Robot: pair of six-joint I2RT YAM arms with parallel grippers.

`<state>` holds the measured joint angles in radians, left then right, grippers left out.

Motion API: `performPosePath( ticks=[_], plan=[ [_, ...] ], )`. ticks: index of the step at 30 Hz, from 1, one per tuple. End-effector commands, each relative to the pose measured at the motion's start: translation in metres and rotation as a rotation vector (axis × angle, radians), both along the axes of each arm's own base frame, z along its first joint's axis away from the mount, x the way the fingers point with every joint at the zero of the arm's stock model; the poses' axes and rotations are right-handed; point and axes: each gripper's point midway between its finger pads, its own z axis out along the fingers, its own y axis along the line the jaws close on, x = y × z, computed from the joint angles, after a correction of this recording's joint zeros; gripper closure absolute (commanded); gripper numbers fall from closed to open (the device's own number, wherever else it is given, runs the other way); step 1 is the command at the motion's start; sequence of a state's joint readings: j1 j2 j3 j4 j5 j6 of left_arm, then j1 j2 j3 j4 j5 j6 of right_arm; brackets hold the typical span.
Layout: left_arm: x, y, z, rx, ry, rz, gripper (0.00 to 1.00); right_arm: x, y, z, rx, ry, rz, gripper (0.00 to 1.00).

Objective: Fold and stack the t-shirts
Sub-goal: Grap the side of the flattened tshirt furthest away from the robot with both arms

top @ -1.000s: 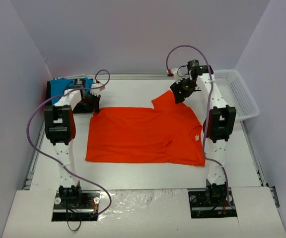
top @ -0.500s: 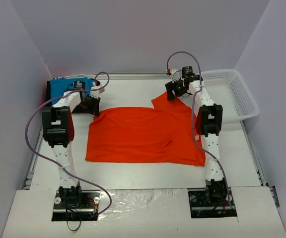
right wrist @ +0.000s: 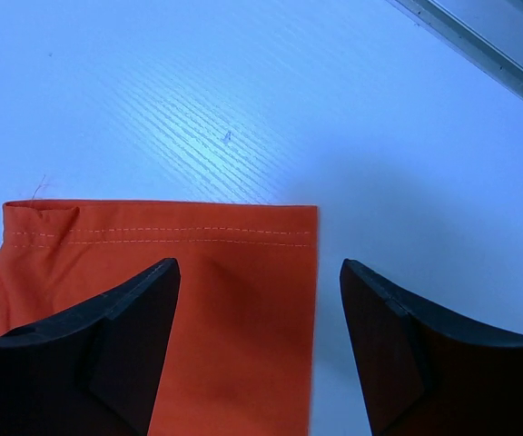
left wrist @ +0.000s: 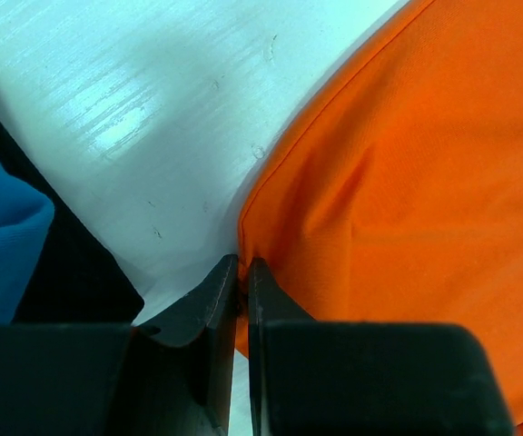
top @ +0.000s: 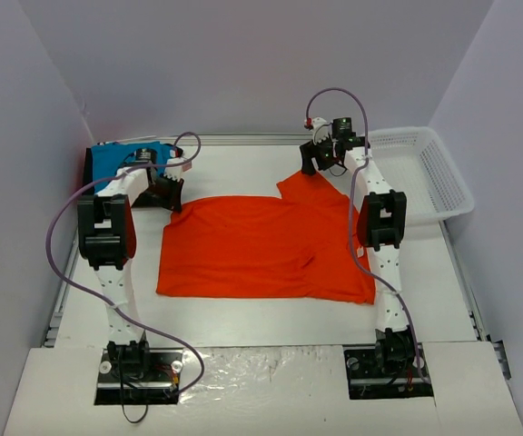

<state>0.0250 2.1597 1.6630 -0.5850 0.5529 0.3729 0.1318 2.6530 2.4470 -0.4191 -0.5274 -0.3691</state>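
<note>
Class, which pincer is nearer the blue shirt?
Left. The left pincer sits just beside the blue shirt; the right pincer is far across the table, over the orange sleeve.

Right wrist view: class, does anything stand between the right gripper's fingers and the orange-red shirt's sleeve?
Nothing visible does. The right gripper hangs open directly over the hemmed sleeve of the orange-red shirt, one of its fingers above the cloth. Only bare table shows beyond the hem.

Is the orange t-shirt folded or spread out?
Spread out: the orange t-shirt lies flat on the table, one sleeve extended at its far side.
</note>
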Motion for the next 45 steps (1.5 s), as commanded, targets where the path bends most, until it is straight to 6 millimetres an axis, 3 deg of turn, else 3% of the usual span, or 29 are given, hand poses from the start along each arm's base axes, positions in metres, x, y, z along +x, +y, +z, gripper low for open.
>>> performPosePath(
  ticks=[1, 6, 18, 21, 25, 29, 35, 38, 39, 41, 43, 44, 45],
  plan=[
    [0.007, -0.006, 0.03, -0.002, -0.067, -0.015, 0.97, 0.002, -0.004, 0.0, -0.006, -0.006, -0.015, 0.32],
    [0.007, -0.004, 0.035, 0.016, -0.075, -0.02, 0.98, -0.004, -0.003, -0.021, -0.005, 0.033, -0.004, 0.38],
    [0.007, 0.001, 0.035, 0.036, -0.08, -0.019, 0.98, -0.013, 0.008, -0.044, -0.034, 0.073, 0.011, 0.48],
    [0.005, 0.003, 0.033, 0.043, -0.07, -0.024, 0.98, -0.013, 0.008, -0.049, -0.065, 0.074, 0.007, 0.53],
    [0.005, 0.005, 0.032, 0.05, -0.071, -0.025, 0.98, -0.018, 0.007, -0.059, -0.087, 0.091, 0.014, 0.7],
    [0.003, 0.005, 0.029, 0.049, -0.061, -0.026, 0.98, -0.02, 0.007, -0.062, -0.101, 0.093, 0.018, 0.76],
    [0.001, 0.004, 0.028, 0.043, -0.05, -0.029, 0.98, -0.017, 0.008, -0.057, -0.137, 0.07, 0.016, 0.79],
    [0.003, 0.006, 0.032, 0.057, -0.063, -0.025, 0.98, -0.013, 0.004, -0.051, -0.177, 0.045, 0.006, 0.87],
    [0.005, 0.008, 0.034, 0.069, -0.068, -0.026, 0.98, -0.01, -0.001, -0.045, -0.213, 0.026, -0.017, 1.0],
    [0.009, 0.01, 0.042, 0.076, -0.077, -0.027, 0.98, -0.008, -0.003, -0.037, -0.239, 0.006, -0.022, 1.0],
    [0.012, 0.01, 0.054, 0.072, -0.09, -0.023, 0.98, -0.006, -0.007, -0.013, -0.249, -0.03, -0.032, 1.0],
    [0.013, 0.01, 0.057, 0.07, -0.097, -0.021, 0.97, -0.007, -0.008, -0.016, -0.254, -0.024, -0.035, 1.0],
    [0.013, 0.009, 0.061, 0.072, -0.11, -0.022, 0.98, -0.006, -0.01, -0.001, -0.252, -0.046, -0.038, 1.0]
  ],
)
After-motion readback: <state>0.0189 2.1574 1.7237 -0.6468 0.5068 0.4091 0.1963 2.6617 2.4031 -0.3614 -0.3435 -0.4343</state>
